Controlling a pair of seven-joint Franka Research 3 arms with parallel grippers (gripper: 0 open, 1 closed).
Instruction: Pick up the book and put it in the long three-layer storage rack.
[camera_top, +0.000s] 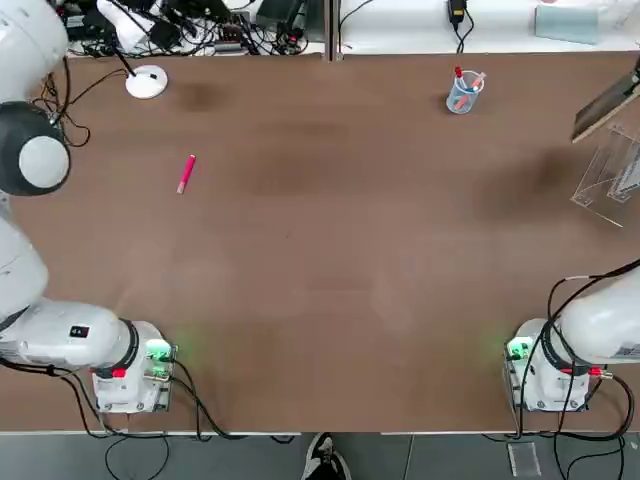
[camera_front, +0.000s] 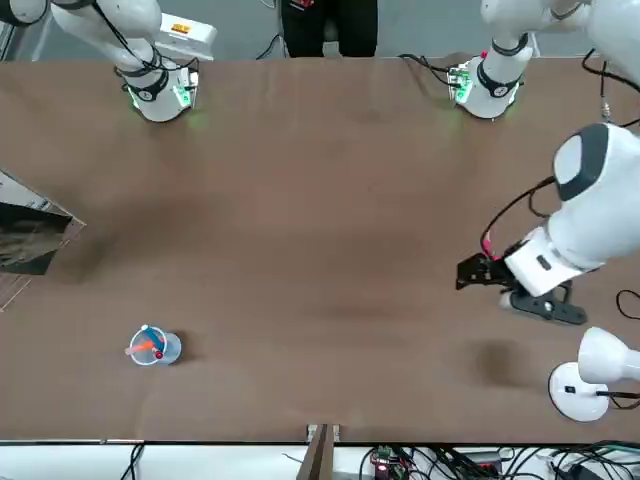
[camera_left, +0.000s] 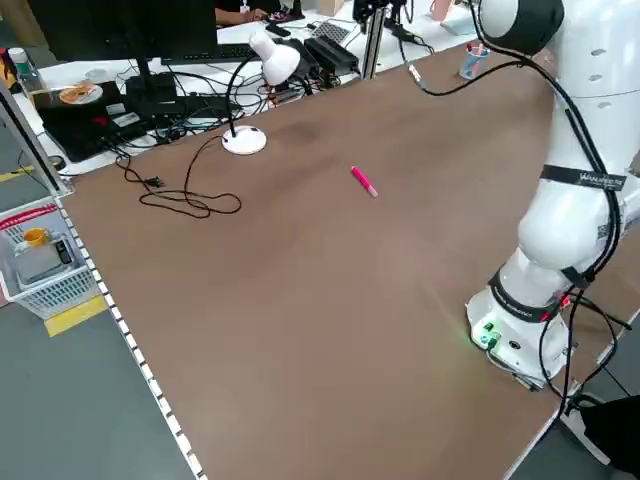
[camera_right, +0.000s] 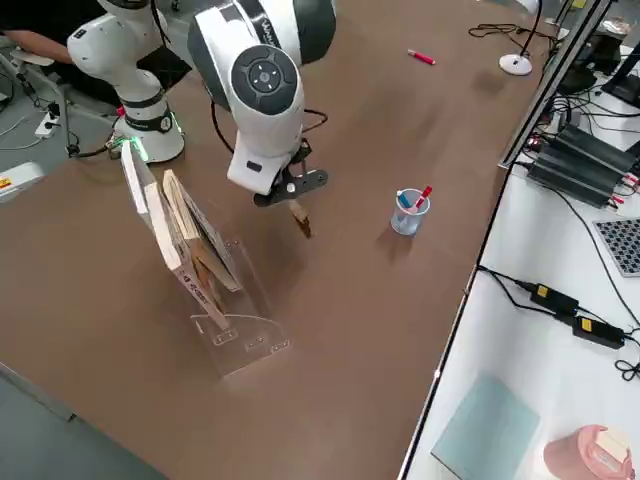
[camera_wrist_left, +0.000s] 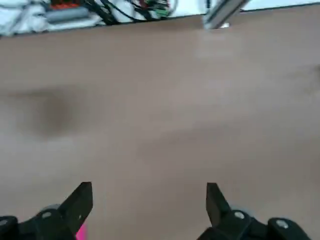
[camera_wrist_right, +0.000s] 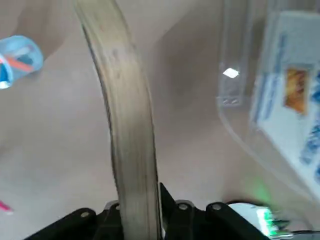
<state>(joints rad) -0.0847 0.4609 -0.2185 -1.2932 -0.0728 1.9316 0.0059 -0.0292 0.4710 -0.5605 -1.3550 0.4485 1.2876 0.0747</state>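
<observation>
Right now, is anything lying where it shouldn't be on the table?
Yes: a pink marker lies loose on the table, far from the clear cup holding the other pens. Nothing looks spilled or broken.

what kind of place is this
Most likely a robotics lab or test bench: two arms bolted to a bare brown table, cables and power gear along its far edge, and a side desk with a monitor and keyboard.
</observation>
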